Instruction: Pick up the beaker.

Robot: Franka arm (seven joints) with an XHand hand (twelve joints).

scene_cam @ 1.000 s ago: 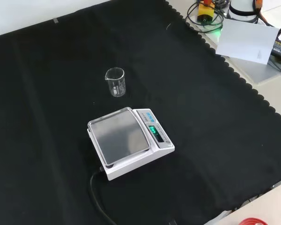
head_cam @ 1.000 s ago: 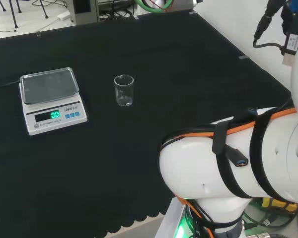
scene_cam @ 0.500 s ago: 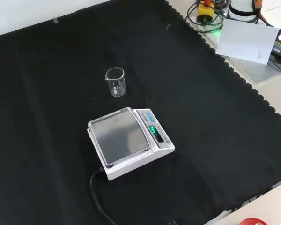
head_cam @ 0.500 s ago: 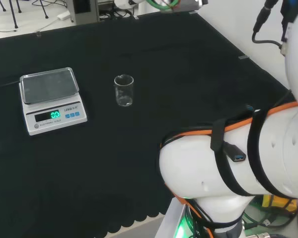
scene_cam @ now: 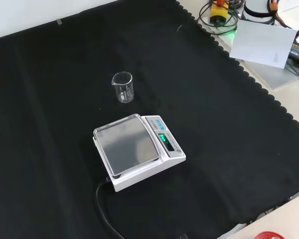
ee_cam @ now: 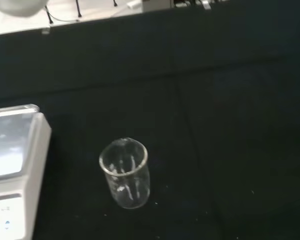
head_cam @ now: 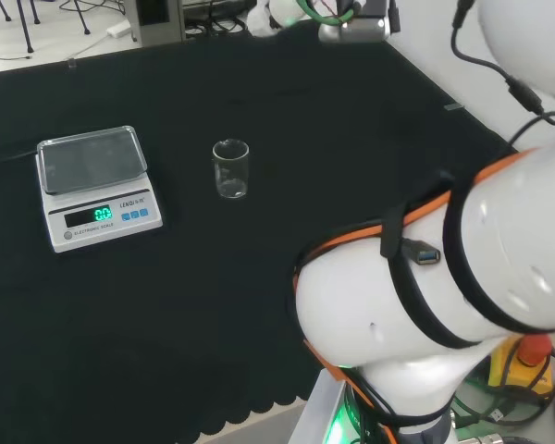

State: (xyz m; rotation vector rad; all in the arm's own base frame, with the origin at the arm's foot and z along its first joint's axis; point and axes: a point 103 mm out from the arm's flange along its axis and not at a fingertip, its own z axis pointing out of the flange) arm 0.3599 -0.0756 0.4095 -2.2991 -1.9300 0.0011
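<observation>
A small clear glass beaker [head_cam: 231, 169] stands upright and looks empty on the black cloth, to the right of the scale in the head view. In the front view the beaker [scene_cam: 123, 87] is just beyond the scale. The wrist view looks down on the beaker [ee_cam: 126, 173] from some way off. A white part of the hand [head_cam: 270, 15] shows at the head view's top edge, well beyond the beaker and high above the cloth. A blurred white bit of the hand [ee_cam: 17, 6] sits in a corner of the wrist view. Nothing touches the beaker.
A white electronic scale [head_cam: 94, 185] with a steel pan and a lit green display stands left of the beaker in the head view; its black cable [scene_cam: 103, 209] runs toward the front view's lower edge. The arm's white links [head_cam: 435, 305] stand at the head view's right.
The arm's links have swung in the head view, and the hand's end has come in at the top edge. The beaker and the scale have not moved.
</observation>
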